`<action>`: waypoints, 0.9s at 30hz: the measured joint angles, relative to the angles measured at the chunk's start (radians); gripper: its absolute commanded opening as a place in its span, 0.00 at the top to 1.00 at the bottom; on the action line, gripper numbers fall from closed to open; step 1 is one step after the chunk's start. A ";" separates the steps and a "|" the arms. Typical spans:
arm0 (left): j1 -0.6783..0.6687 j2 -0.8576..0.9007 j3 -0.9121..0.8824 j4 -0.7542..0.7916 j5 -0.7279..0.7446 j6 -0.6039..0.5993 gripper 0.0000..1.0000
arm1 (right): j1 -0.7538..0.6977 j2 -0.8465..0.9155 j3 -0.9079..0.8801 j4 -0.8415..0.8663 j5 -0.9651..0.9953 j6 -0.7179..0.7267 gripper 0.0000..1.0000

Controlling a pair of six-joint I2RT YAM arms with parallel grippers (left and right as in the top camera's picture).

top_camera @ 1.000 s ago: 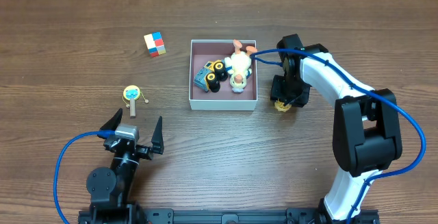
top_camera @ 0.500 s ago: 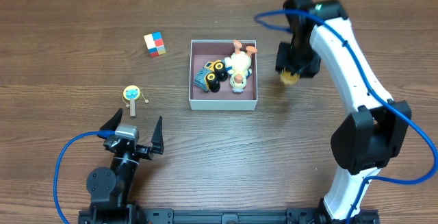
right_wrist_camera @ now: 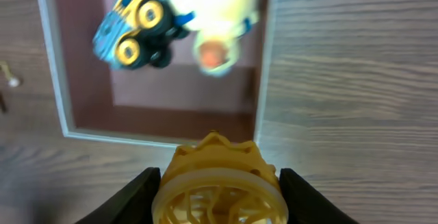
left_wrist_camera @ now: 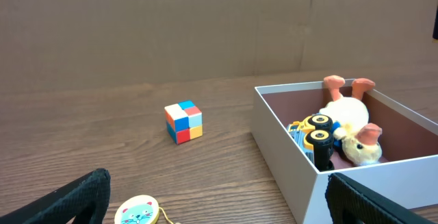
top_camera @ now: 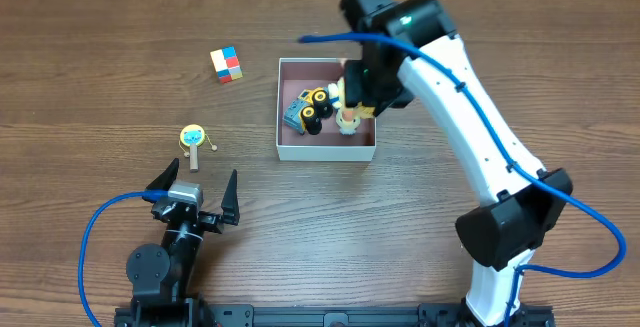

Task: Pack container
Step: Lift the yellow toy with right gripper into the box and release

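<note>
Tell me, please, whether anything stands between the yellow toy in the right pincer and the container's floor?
Nothing visible does. The right pincer holds the yellow toy above one edge of the container, with bare floor just beyond. The toy truck and the doll fill much of the rest.

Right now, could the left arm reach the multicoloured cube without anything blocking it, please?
Probably yes. The left gripper is open and empty, facing the cube across bare table. Only the small cat-face toy lies close to that line, and the right arm is away over the container.
</note>
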 measured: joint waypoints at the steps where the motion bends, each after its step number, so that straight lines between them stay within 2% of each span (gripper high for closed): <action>1: 0.000 0.000 0.000 0.000 0.000 0.000 0.00 | 0.009 0.000 0.000 0.001 0.000 0.001 0.46; 9: 0.000 0.000 0.000 0.000 0.000 0.000 0.00 | 0.035 0.039 -0.038 0.031 0.005 0.008 0.46; 12: 0.000 0.000 0.000 0.000 0.000 0.000 0.00 | 0.035 0.079 -0.063 0.052 0.005 0.010 0.42; 21: 0.000 0.000 0.000 0.000 0.000 0.000 0.00 | 0.035 0.114 -0.074 0.071 0.006 0.013 0.37; 27: 0.000 0.000 0.000 0.000 0.000 0.000 0.00 | 0.033 0.125 -0.071 0.074 0.031 0.013 0.30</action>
